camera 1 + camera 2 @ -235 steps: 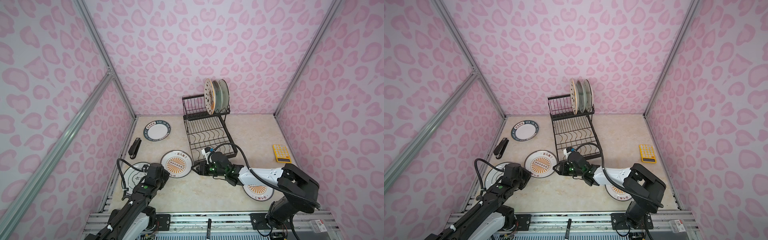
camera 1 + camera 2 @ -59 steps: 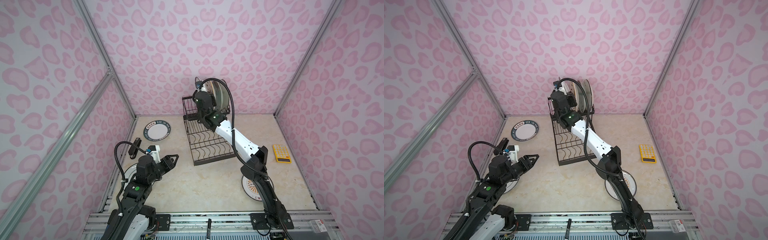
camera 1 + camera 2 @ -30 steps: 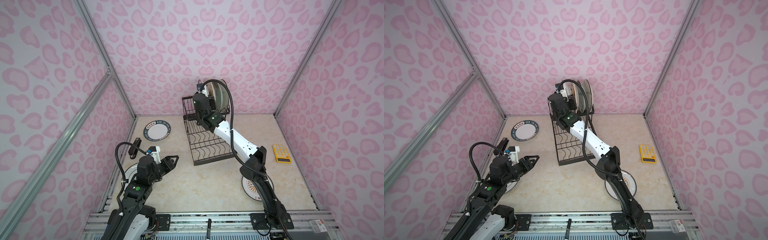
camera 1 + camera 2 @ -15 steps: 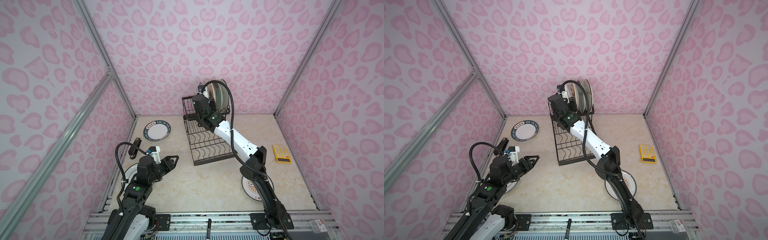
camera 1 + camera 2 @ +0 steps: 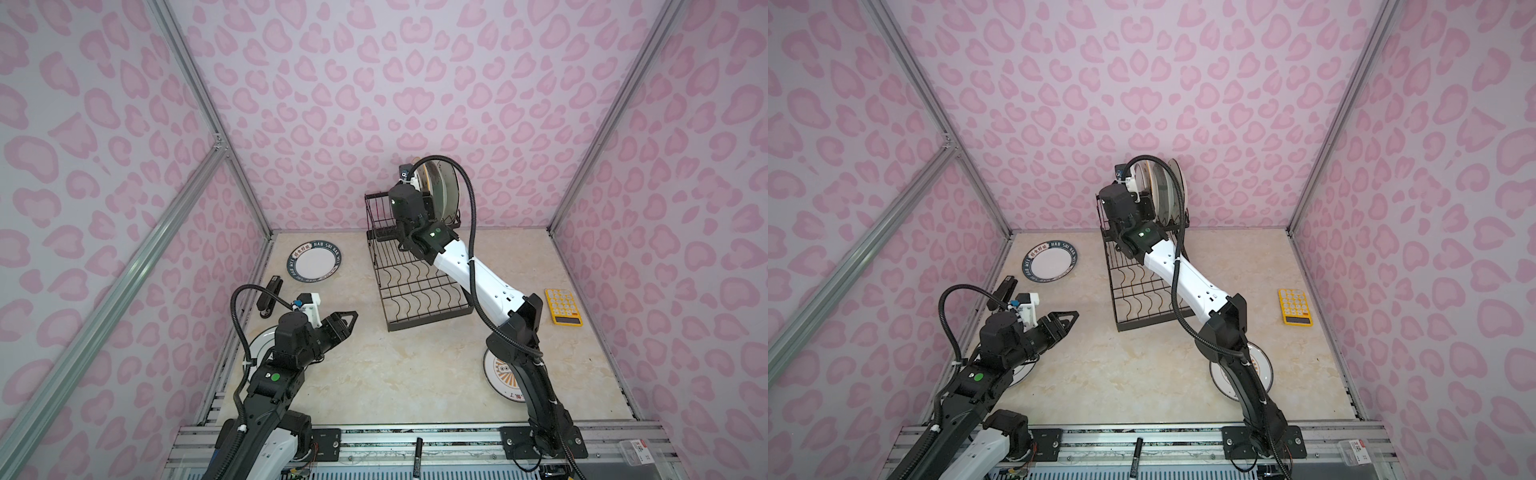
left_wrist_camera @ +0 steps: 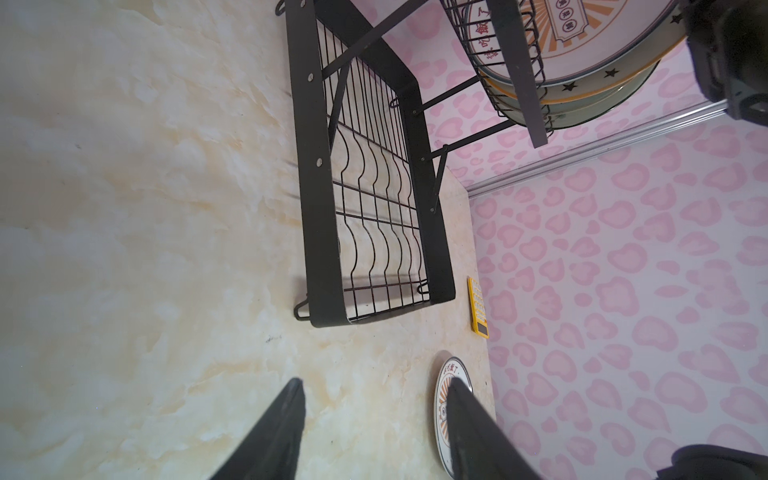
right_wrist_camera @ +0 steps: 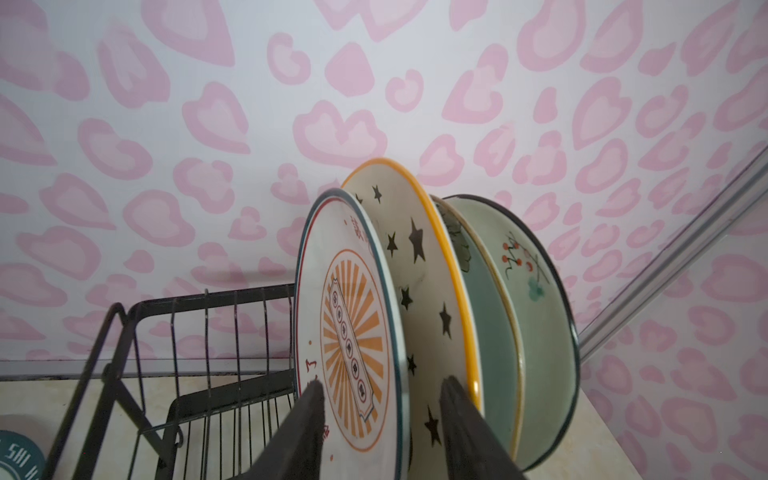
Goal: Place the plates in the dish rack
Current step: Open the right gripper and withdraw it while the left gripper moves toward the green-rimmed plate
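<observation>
Right gripper [image 7: 382, 380] has spread its jaws and now straddles the sunburst plate [image 7: 349, 332], no longer pinching it. Left gripper [image 6: 375, 380] hangs open, empty. Three plates [image 5: 315, 262] lie flat on the table [image 5: 395, 374], and four stand upright in the dish rack [image 6: 324, 232], top tier.

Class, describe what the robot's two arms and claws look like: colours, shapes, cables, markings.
The left arm and right arm mix black joints with white shells; each bears a green dot. A black ribbed cable loops over each wrist. The left claw and right claw each have two black, tapering, pointed fingers.
</observation>
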Robot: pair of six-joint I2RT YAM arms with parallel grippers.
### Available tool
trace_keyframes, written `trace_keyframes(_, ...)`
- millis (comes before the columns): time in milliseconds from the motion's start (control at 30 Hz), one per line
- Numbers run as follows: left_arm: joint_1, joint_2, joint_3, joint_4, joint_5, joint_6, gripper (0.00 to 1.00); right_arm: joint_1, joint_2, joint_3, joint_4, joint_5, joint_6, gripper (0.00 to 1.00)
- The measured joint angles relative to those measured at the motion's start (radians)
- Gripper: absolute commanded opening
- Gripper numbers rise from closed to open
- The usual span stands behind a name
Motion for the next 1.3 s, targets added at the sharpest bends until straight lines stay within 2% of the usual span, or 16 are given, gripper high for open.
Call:
trace_keyframes(300,0.0,0.02,0.036,-0.016,-0.039,0.021,0.6,0.004,-0.214,-0.217,0.125,-0.063,-0.043,0.59)
trace_keyframes(500,0.0,0.072,0.1,-0.039,-0.065,0.055,0.61,-0.009,-0.467,-0.559,0.253,-0.153,-0.031,0.62)
trace_keyframes(733,0.0,0.167,0.168,-0.02,-0.066,0.11,0.64,-0.087,-0.783,-1.032,0.349,-0.311,0.127,0.62)
trace_keyframes(867,0.0,0.245,0.21,0.022,-0.063,0.127,0.64,-0.085,-0.893,-1.266,0.392,-0.402,0.227,0.62)
trace_keyframes(1033,0.0,0.376,0.274,0.078,-0.066,0.128,0.62,-0.085,-0.963,-1.442,0.396,-0.457,0.333,0.62)
trace_keyframes(1300,0.002,0.549,0.357,0.106,-0.123,0.12,0.62,-0.093,-1.101,-1.652,0.386,-0.483,0.456,0.62)
